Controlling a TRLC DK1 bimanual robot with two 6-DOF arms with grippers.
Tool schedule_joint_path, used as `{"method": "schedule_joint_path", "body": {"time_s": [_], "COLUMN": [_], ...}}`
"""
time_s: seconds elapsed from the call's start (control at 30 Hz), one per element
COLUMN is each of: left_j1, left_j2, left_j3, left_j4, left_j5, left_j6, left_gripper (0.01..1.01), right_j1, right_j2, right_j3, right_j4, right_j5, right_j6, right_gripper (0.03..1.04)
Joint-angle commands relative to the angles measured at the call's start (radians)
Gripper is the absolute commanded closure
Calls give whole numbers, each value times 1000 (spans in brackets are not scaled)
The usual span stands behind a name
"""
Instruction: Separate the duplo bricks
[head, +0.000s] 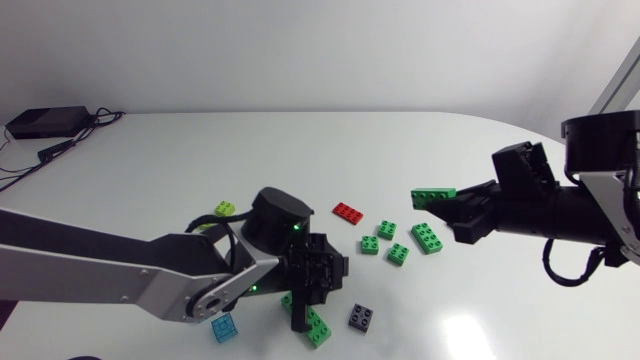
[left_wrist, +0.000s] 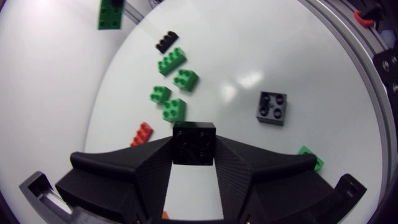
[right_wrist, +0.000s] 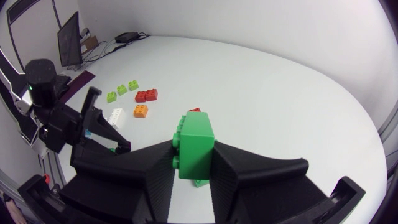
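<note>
My left gripper (head: 300, 316) reaches in low over the table's front middle and is shut on a black duplo brick (left_wrist: 194, 142), which sits between its fingertips, studs up. A green brick (head: 318, 328) lies just beside and below it. My right gripper (head: 447, 204) hangs above the table at the right, shut on a long green brick (right_wrist: 195, 147) that sticks out toward the middle (head: 432, 197). Between the two grippers lie loose green bricks (head: 386, 229), (head: 369, 245), (head: 398, 254), (head: 428, 236) and a red brick (head: 347, 212).
A grey brick (head: 361, 317) lies to the right of my left gripper and a blue one (head: 225, 327) under my left arm. A lime brick (head: 226, 208) shows behind that arm. In the right wrist view, lime (right_wrist: 112, 96), red (right_wrist: 146, 95), orange (right_wrist: 140, 111) and white (right_wrist: 115, 116) bricks lie by the left arm.
</note>
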Motion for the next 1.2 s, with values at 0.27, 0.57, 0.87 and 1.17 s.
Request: {"method": "schedule_joint_path", "body": {"time_s": [0.27,0.57,0.87,1.17], "left_j1": [-47,-68,-91,-97], "left_j2": [95,101,156,220], "left_j3": [83,152,258,336], "left_j4": [-158,-345,-488,-554], "left_j5": [37,45,27,2], "left_j6": [47,123,200,222], "left_gripper": [798,800,798,649], "right_j1": [-234,-280,-305,-388], "right_j2": [-12,-43,-48,61], "right_j3": [-85,-121,-121,-77], "right_j4": [-95,-137,-195,-278], "right_j5": [-197,-243,-264,-321], "right_j6": [-27,-56,-108,-191], "right_gripper": [813,813,813,813]}}
